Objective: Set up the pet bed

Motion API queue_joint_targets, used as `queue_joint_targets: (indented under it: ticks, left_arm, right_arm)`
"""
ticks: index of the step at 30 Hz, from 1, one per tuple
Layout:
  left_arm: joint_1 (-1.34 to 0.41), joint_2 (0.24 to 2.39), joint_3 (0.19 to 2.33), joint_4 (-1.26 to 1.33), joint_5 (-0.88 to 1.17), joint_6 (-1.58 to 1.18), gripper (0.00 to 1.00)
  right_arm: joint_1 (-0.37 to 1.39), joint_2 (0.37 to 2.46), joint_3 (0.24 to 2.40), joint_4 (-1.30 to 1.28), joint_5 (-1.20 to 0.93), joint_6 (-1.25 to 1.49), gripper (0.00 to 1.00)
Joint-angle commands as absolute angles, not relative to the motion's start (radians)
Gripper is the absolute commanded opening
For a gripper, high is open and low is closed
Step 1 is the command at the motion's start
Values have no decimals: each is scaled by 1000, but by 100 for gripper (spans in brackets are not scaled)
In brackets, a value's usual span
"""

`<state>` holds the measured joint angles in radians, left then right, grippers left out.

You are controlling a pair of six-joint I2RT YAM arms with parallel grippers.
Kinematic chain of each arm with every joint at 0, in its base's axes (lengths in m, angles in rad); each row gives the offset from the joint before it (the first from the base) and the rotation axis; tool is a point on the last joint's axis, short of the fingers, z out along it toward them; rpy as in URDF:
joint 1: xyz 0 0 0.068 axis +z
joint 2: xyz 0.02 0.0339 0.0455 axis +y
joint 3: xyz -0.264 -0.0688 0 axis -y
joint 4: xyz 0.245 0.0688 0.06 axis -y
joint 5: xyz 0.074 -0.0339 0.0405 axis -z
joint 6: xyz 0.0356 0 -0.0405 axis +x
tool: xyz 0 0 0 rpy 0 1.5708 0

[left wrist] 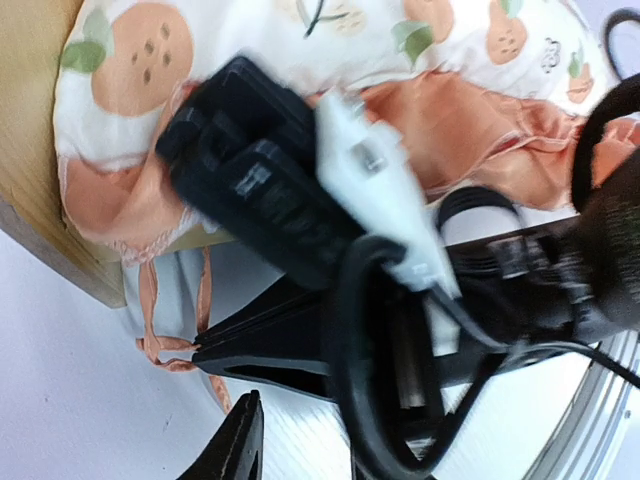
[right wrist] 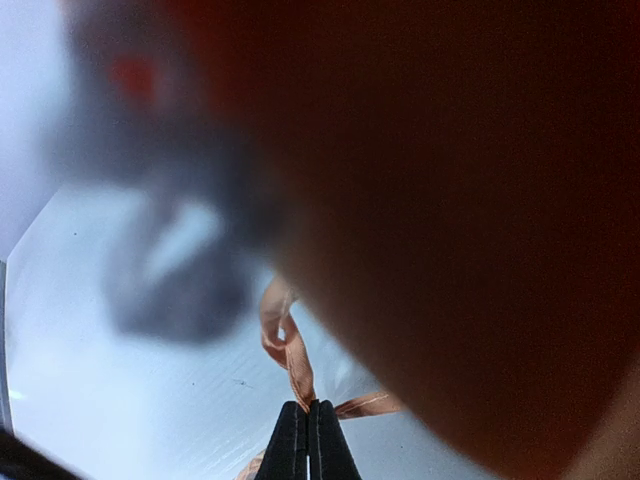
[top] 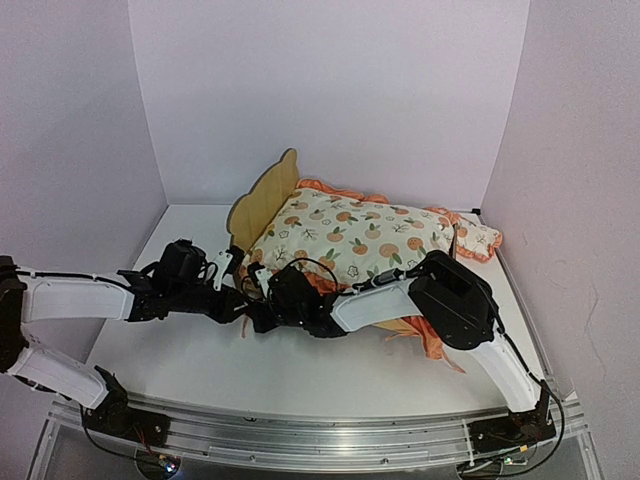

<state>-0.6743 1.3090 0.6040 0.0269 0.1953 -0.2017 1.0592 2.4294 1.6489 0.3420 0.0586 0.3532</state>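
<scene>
The pet bed [top: 262, 197] stands at mid-table, its plywood headboard to the left, with the fruit-print cushion [top: 350, 238] lying on it. A thin orange ribbon [right wrist: 290, 350] hangs from the cushion's near-left corner, beside the wooden frame [left wrist: 40, 200]. My right gripper [right wrist: 308, 445] is shut on this ribbon [left wrist: 160, 345] just above the table. My left gripper [top: 240, 288] hovers close beside it. One finger [left wrist: 238, 445] shows apart from the ribbon and the other is hidden behind a cable. Nothing lies between its jaws.
A small matching pillow [top: 478, 238] lies at the bed's right end. The orange ruffle [top: 432, 338] spills over the near side under my right arm. White walls close in the table on three sides. In the right wrist view the cushion's blurred edge [right wrist: 470, 200] fills most of the picture.
</scene>
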Motion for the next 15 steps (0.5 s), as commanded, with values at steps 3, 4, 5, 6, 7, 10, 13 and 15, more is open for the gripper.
queue_joint_targets:
  ticks: [3,4,5,6,7,10,13,15]
  left_arm:
    - [-667,1228,681,-164,258,31,40]
    - [-665,1214,679,-164,249,83,41]
    - [-661,1203,677,-164,233,142,41]
    - [-654,1191,668,-157,209,198,40]
    - [-646,1178,656,-147,183,251,39]
    - [-562,1165,586,-38,107,381,36]
    - [-429,1212,549,72,128,468,34]
    - [-386,1288,563,107,140,534,31]
  right_arm:
    - [1029,2466,1675,425,53,354,0]
    - [1027,2469,1677,428,56,355,0]
    - [1026,2470,1677,431,59,357,0]
    - [1026,2470,1678,432,62,357,0]
    - [1026,2471,1680,434,64,357,0]
    - [1026,2474,1689,435,66,359,0]
    - [1026,2478,1695,435,69,362,0]
    - [1026,2482,1701,436,71,362,0]
